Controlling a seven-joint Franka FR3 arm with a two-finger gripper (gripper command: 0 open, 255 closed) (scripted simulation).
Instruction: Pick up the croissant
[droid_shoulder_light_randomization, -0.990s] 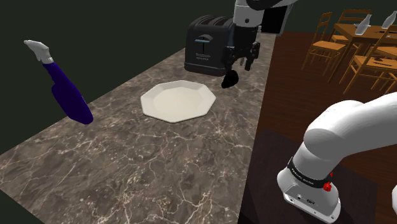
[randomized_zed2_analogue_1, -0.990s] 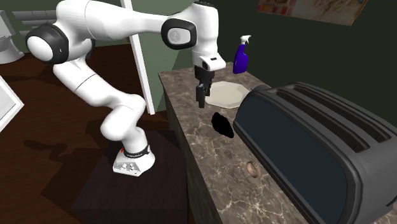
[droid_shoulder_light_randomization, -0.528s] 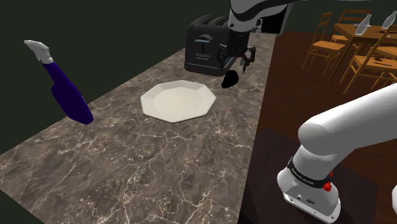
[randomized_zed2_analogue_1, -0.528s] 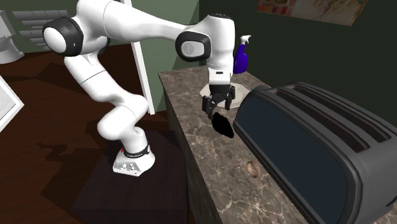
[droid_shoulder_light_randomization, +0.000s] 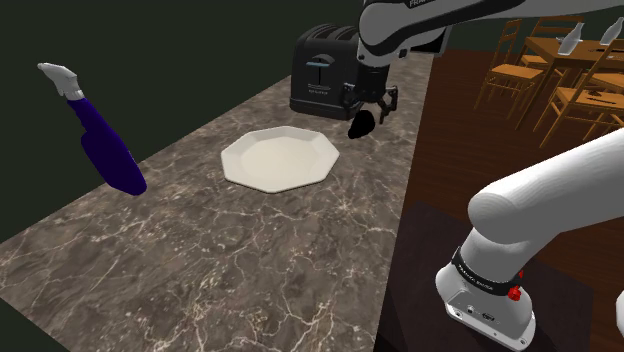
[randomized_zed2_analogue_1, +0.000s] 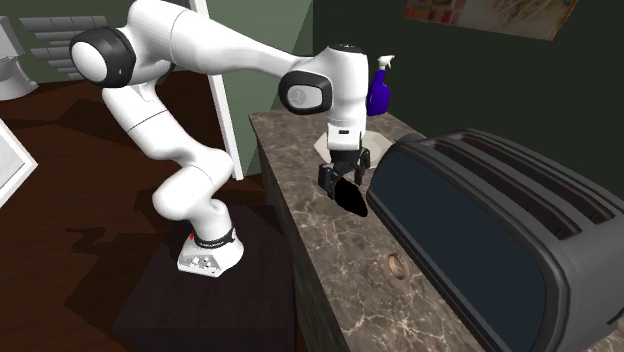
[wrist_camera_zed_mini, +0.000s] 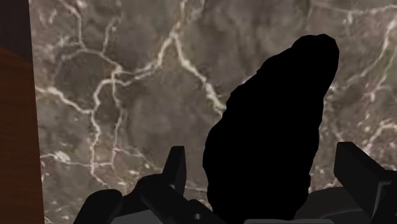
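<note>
black croissant (wrist_camera_zed_mini: 273, 114) partly hidden by hand (wrist_camera_zed_mini: 261, 151), toaster (randomized_zed2_analogue_1: 500, 230) cut off at edge

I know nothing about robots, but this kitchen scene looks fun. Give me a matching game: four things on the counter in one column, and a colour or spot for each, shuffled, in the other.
Things:
1. croissant
2. plate
3. spray bottle
4. toaster

Descriptions:
A. white, eight-sided, lying flat mid-counter
B. dark box with slots on top, at the counter's far end in the shoulder view
C. plain black lump inside the open gripper, not clasped
D. deep blue-purple with a white head

Pairs: 1-C, 2-A, 3-D, 4-B.
</note>
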